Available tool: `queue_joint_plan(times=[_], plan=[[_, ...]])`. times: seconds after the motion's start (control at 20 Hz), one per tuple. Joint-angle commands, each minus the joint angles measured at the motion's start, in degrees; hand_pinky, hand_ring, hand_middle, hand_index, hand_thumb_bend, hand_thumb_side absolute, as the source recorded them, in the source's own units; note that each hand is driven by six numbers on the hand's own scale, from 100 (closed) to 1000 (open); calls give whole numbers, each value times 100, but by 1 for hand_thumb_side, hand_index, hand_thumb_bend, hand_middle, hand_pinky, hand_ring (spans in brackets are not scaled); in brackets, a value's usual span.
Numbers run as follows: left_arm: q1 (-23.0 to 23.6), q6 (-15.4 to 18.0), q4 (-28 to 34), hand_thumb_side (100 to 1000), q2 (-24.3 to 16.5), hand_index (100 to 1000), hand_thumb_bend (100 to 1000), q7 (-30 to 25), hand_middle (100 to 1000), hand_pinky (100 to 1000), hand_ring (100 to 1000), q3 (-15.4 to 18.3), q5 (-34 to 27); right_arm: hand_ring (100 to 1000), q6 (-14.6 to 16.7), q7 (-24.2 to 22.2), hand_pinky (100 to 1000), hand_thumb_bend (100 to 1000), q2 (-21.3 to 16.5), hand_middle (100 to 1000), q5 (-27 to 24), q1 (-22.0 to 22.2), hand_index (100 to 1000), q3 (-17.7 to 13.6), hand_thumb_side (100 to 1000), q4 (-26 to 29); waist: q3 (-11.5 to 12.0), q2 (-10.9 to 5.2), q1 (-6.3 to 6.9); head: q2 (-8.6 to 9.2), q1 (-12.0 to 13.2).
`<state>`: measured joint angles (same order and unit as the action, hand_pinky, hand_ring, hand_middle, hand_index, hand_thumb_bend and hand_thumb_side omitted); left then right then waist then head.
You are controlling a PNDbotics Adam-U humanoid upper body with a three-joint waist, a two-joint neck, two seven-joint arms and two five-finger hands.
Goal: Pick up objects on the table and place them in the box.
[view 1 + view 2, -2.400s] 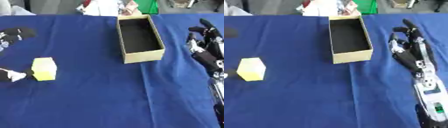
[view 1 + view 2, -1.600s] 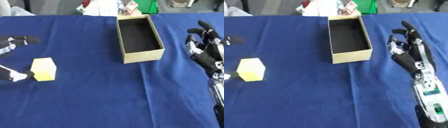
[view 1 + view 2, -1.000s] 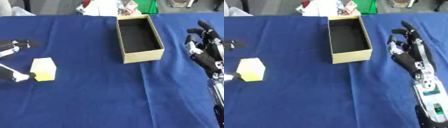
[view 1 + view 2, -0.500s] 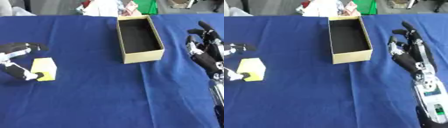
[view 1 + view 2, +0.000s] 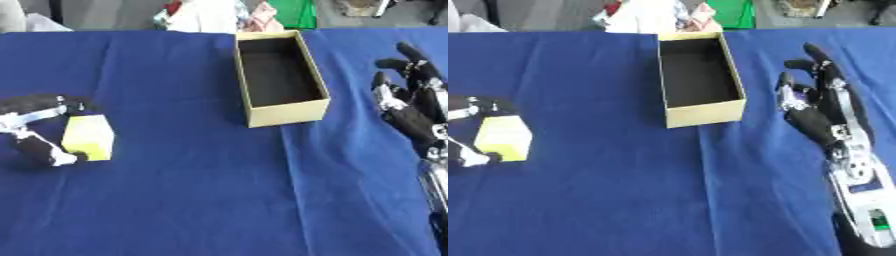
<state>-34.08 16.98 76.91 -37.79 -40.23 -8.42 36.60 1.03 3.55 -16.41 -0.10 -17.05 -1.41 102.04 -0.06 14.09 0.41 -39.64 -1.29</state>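
Blue cloth (image 5: 201, 190) covered the whole table, with a few soft creases running down it toward the bottom of the frame. Beyond its far edge, at the top centre, lay a jumble of white and reddish items (image 5: 210, 14) and something green (image 5: 293, 12), too indistinct to name.

On the cloth, in the upper middle of the frame, stood an open cardboard box (image 5: 289, 114), long and narrow, its dark inside showing nothing in it. Its long sides ran away from the camera, and its near short wall faced the viewer.

At the left middle of the frame sat a yellow block (image 5: 88, 137), resting on the cloth and well apart from the box. The left hand (image 5: 33, 131) came in from the left edge and bracketed the block: dark fingers (image 5: 39, 101) curved along its far upper side, while the thumb (image 5: 39, 150), tipped in white, reached in at its near lower corner. Both appeared to touch the block, so the hand was closed around it in a pinch, though the block showed no gap beneath it and looked to be on the table.

At the right side of the frame the right hand (image 5: 820, 107) stood upright beside the box without touching it, fingers spread and pointing up toward the far edge, holding nothing. Its silver forearm (image 5: 861, 192) ran down to the lower right corner.
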Motion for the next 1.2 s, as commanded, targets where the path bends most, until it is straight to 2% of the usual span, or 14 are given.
queue_joint_plan(times=[0.05, 0.25, 0.45, 0.6, 0.65, 0.7, 0.95, 1.2], plan=[[-121, 40, -16, 275, -154, 976, 427, -36, 906, 835, 1000, 14, 63, 1000, 9, -8, 773, 100, -112, 744, 42, -23, 968, -33, 251, 53, -10, -111, 19, 1, 6], [-118, 60, -42, 262, -156, 972, 423, -48, 890, 828, 1000, 7, 91, 1000, 8, -11, 773, 100, -109, 744, 42, -14, 969, -32, 250, 53, -13, -114, 30, 2, 0], [-115, 37, -40, 254, -156, 949, 397, -14, 819, 808, 1000, 13, 113, 1000, 9, -12, 773, 100, -107, 744, 41, -10, 969, -32, 250, 54, -18, -115, 37, 5, -6], [-119, 7, -16, 251, -158, 905, 349, 40, 713, 793, 982, 15, 146, 1000, 9, -12, 773, 100, -107, 744, 41, -5, 969, -33, 250, 54, -20, -114, 41, 2, -8], [-119, -7, -8, 251, -157, 905, 349, 66, 713, 793, 982, 14, 159, 1000, 8, -11, 773, 100, -107, 744, 40, -3, 969, -34, 250, 54, -21, -114, 43, 1, -9], [-119, -24, 3, 250, -160, 867, 316, 100, 638, 787, 924, 14, 178, 1000, 8, -11, 773, 100, -106, 744, 40, -1, 969, -34, 250, 54, -22, -113, 44, -1, -13], [-126, -120, 127, 247, -175, 801, 251, 366, 511, 772, 802, 51, 338, 1000, 7, -10, 773, 100, -108, 744, 39, 5, 969, -37, 249, 56, -23, -111, 47, -4, -22], [-154, -188, 406, 244, -231, 790, 213, 631, 500, 770, 748, 154, 427, 1000, 7, -11, 773, 100, -110, 744, 39, 11, 969, -40, 250, 58, -22, -115, 51, -7, -33]])
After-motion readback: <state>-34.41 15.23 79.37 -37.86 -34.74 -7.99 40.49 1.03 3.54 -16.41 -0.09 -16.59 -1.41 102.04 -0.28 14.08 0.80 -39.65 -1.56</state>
